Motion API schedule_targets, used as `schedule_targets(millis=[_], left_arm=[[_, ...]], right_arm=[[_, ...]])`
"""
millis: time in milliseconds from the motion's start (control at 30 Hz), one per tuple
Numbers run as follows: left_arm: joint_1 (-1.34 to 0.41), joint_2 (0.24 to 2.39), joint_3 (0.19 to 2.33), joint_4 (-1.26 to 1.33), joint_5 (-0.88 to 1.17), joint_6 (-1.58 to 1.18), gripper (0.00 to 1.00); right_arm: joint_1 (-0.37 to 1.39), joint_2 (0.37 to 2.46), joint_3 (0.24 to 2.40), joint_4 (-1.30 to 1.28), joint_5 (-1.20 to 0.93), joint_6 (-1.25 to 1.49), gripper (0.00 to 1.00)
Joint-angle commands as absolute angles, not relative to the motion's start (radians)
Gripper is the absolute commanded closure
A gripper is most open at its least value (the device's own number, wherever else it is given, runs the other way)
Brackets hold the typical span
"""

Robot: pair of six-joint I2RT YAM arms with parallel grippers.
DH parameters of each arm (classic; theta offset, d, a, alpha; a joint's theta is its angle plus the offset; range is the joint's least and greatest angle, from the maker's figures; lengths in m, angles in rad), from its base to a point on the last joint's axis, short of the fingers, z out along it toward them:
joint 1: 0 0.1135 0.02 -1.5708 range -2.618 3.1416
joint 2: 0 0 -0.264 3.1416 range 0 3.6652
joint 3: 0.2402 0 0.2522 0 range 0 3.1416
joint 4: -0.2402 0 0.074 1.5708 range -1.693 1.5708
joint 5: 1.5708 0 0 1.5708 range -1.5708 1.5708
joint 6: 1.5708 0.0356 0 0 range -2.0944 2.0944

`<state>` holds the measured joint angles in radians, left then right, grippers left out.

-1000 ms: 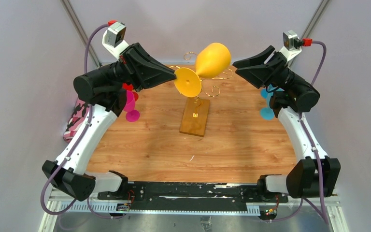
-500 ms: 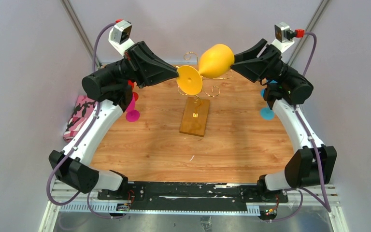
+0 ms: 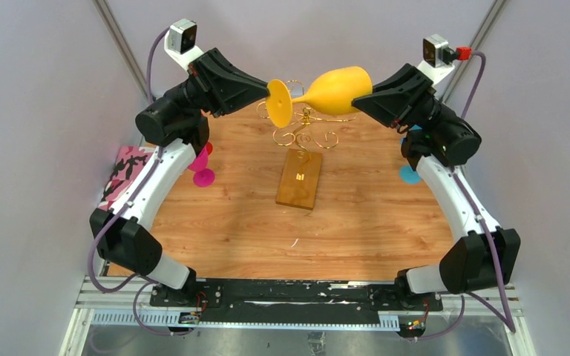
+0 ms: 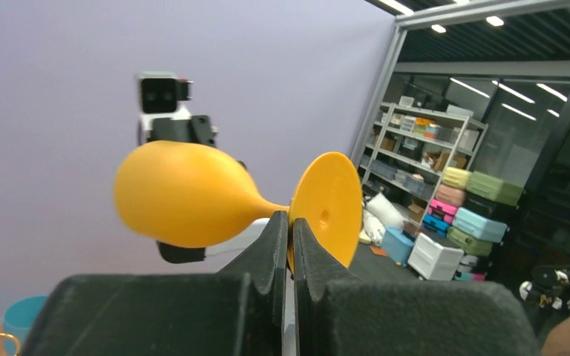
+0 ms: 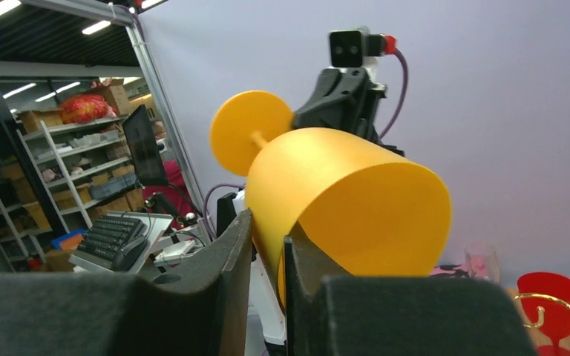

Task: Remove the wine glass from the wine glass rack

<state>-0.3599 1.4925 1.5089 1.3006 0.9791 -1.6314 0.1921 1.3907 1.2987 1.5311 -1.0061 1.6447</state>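
Above the rack (image 3: 299,182), left gripper (image 3: 270,88) clamps the wine glass (image 3: 338,89); right gripper (image 3: 361,94) newly clamps its rim.

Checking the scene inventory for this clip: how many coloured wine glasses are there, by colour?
yellow wine glass: 1
pink wine glass: 1
red wine glass: 1
blue wine glass: 2
Total: 5
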Motion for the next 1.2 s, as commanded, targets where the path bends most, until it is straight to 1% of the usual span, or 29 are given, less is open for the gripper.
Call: schedule_targets(millis=[0, 200, 233, 300, 500, 600, 667, 700, 800, 867, 933, 1000, 1100, 1133, 1167], left_arm=[[-0.373, 1.558, 1.499, 1.309, 1.028, -1.642, 1.0], [-0.37, 1.606, 1.503, 1.363, 1.032, -1.69, 1.0], [-0.37, 1.614, 1.508, 1.386, 1.031, -1.709, 1.0], [-0.37, 1.627, 1.519, 1.431, 1.027, -1.746, 1.0], [-0.37, 1.625, 1.515, 1.451, 1.027, -1.762, 1.0], [-0.37, 1.606, 1.509, 1.461, 1.032, -1.772, 1.0], [-0.363, 1.58, 1.497, 1.436, 1.037, -1.75, 0.84], [-0.36, 1.564, 1.488, 1.402, 1.039, -1.722, 0.74], [-0.344, 1.514, 1.47, 1.234, 1.05, -1.565, 0.56], [-0.336, 1.489, 1.47, 1.092, 1.05, -1.452, 0.47], [-0.332, 1.469, 1.484, 0.934, 1.046, -1.333, 0.44], [-0.33, 1.45, 1.508, 0.702, 1.025, -1.192, 0.45], [-0.318, 1.408, 1.525, 0.452, 0.939, -1.007, 0.58], [-0.315, 1.396, 1.533, 0.363, 0.905, -0.951, 0.71], [-0.315, 1.388, 1.562, 0.243, 0.861, -0.852, 0.89]], right_arm=[[0.239, 1.315, 1.271, 1.595, -1.039, 1.593, 0.83], [0.239, 1.257, 1.251, 1.551, -1.043, 1.568, 0.9], [0.24, 1.255, 1.247, 1.534, -1.046, 1.559, 0.92], [0.239, 1.252, 1.241, 1.455, -1.053, 1.517, 1.0], [0.239, 1.241, 1.203, 1.3, -1.042, 1.416, 1.0], [0.237, 1.205, 1.205, 1.11, -1.041, 1.313, 1.0], [0.238, 1.146, 1.212, 0.896, -1.028, 1.161, 1.0], [0.238, 1.112, 1.217, 0.786, -1.017, 1.047, 1.0], [0.238, 1.009, 1.26, 0.517, -0.975, 0.848, 1.0], [0.238, 0.95, 1.307, 0.342, -0.939, 0.734, 1.0], [0.238, 0.905, 1.367, 0.16, -0.9, 0.625, 1.0], [0.237, 0.864, 1.422, -0.005, -0.848, 0.534, 1.0], [0.237, 0.832, 1.512, -0.27, -0.711, 0.408, 1.0], [0.238, 0.821, 1.53, -0.338, -0.658, 0.369, 1.0], [0.237, 0.814, 1.55, -0.421, -0.606, 0.333, 1.0]])
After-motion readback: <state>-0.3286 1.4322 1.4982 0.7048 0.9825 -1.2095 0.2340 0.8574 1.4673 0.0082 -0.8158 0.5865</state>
